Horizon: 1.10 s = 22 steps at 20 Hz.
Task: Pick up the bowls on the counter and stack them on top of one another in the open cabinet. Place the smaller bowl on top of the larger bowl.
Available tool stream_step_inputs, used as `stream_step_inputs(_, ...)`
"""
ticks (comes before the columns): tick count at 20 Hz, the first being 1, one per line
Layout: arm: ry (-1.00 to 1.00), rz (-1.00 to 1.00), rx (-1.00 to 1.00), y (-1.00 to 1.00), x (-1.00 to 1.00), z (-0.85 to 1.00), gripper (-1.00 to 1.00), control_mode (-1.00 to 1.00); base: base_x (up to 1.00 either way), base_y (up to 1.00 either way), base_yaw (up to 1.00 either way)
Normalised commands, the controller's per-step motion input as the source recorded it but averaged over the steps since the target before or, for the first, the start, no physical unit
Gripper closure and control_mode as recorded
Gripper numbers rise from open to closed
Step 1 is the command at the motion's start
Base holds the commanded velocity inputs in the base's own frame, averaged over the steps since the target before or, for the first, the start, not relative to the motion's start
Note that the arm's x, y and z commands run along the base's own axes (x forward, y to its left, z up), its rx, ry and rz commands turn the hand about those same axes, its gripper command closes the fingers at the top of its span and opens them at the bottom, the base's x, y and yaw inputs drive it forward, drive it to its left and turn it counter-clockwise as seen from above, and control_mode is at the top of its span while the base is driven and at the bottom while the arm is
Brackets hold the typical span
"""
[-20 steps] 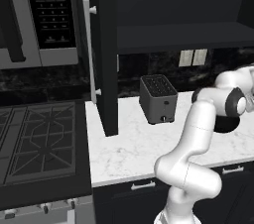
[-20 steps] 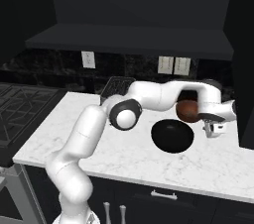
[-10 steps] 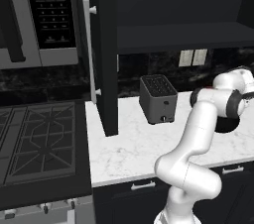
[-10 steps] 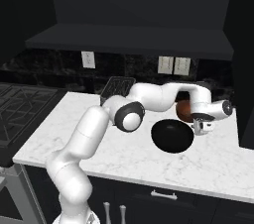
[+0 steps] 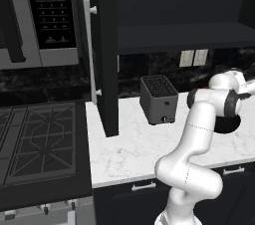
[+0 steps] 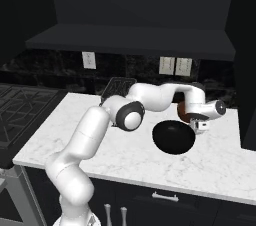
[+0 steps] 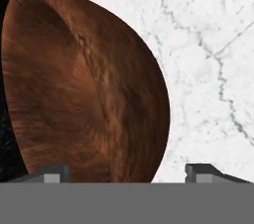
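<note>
The white arm's two-finger gripper (image 6: 199, 124) hung low over the right end of the white marble-patterned counter (image 6: 100, 142), its fingers spread apart on either side of the rim of a small round bowl, reddish-brown outside and inside (image 7: 84, 89). That bowl (image 6: 183, 111) sat toward the counter's back edge. Just in front of it lay the larger black round bowl (image 6: 173, 137), nothing visible inside it. The black wall cabinet's dark shelf (image 6: 130, 41) stood above, door open, beside the grey slotted toaster (image 5: 158, 99).

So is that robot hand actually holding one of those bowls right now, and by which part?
Cannot be told. The end effector straddles the reddish-brown bowl's rim with its fingertips apart; contact isn't visible.
</note>
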Motion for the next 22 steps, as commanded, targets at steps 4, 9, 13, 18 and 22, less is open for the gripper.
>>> stream_step_inputs(4,0.0,0.0,0.0,0.0,0.0,-0.02,1.0,-1.0,0.0,0.0,0.0)
stream_step_inputs(9,-0.05,0.0,0.0,0.0,-0.2,0.05,1.0,-1.0,0.0,0.0,0.0)
stream_step_inputs(13,-0.22,-0.01,0.0,-0.19,-0.7,0.6,1.0,-1.0,0.0,0.0,0.0)
stream_step_inputs(18,-0.36,0.0,-0.02,0.03,-1.0,0.91,1.0,-1.0,0.0,0.0,0.0)
stream_step_inputs(22,-0.14,0.06,-0.06,0.32,-1.0,0.38,1.0,-1.0,0.0,0.0,0.0)
